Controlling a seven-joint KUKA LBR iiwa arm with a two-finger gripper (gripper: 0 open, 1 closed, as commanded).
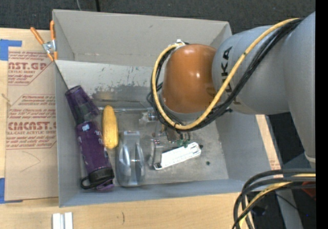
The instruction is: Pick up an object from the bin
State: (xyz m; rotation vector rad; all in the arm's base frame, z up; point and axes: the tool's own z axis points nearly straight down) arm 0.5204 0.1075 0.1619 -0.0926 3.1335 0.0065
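Note:
Just below the arm's orange dome, my gripper [165, 136] hangs low over the bin floor, right of centre. Directly beneath it lies a flat white oblong thing [178, 155] with a small green bit at its upper edge, slanting toward the back right. The gripper is right above the white thing's left half; I cannot tell if they touch. A clear plastic cup [129, 159] lies on its side just left of the white thing.
A yellow corn-cob-shaped thing [109, 127] lies upright left of the cup. A purple bottle [91, 143] with a black cap lies along the left wall, with a darker purple cup [79, 101] above it. The arm and dome cover the bin's right back part.

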